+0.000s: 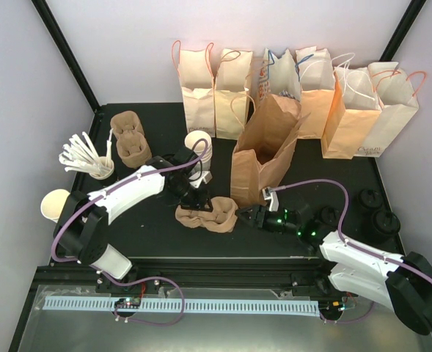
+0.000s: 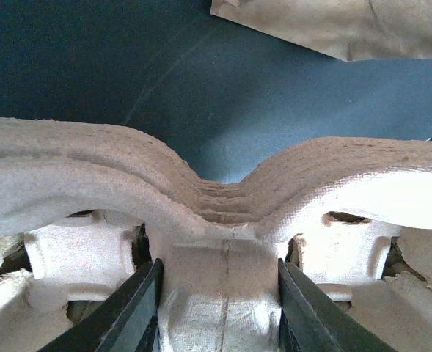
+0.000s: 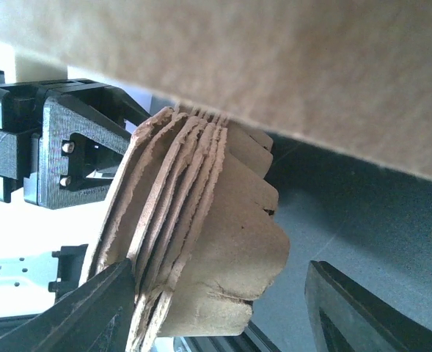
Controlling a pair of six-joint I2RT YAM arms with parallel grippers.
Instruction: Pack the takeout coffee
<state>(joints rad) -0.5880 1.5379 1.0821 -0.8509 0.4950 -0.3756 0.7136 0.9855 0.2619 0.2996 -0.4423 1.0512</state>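
Observation:
A stack of brown pulp cup carriers (image 1: 207, 214) lies on the black table in front of the open brown paper bag (image 1: 263, 147). My left gripper (image 1: 193, 196) comes down on it from the left. In the left wrist view the left gripper (image 2: 219, 293) is shut on the stack's middle ridge (image 2: 223, 279), a finger (image 2: 127, 315) pressed on each side. From the right, my right gripper (image 1: 246, 215) reaches the stack's edge. In the right wrist view the right gripper (image 3: 219, 282) is open around the layered edge (image 3: 223, 220): its left finger touches and the right one stands apart. The takeout coffee is not clearly seen in any view.
A row of handled paper bags (image 1: 311, 88) lines the back. Another carrier stack (image 1: 127, 136), a cup of white stirrers (image 1: 91, 158) and a white cup stack (image 1: 199, 147) stand at the left. Round black lidded shapes (image 1: 377, 209) sit at the right.

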